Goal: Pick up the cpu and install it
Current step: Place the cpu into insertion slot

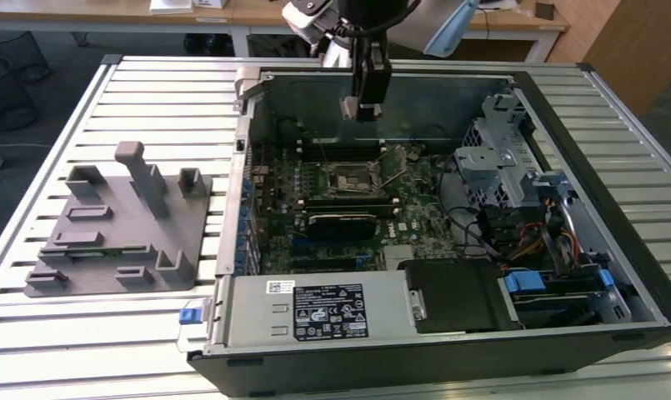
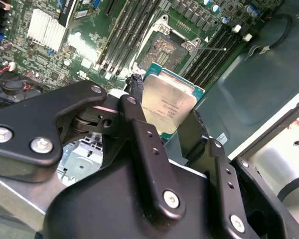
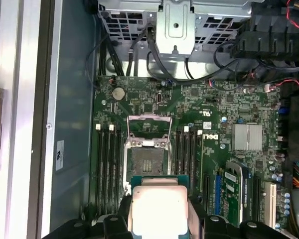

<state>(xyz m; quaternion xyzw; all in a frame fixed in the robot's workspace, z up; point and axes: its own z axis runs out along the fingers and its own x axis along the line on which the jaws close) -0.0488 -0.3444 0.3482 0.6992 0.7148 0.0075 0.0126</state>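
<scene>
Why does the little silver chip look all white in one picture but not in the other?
In the first wrist view light bounces straight off the cpu, washing its metal top nearly white; in the second wrist view the cpu sits at a slant to the camera, so the glare is softer and faint marks show.

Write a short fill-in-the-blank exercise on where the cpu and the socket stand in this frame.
1. The gripper is shut on the ___.
2. The socket on the motherboard holds ___ chip.
3. The grey fixture lies on the exterior view's ___ of the computer case.
Missing words: cpu; no; left.
</scene>
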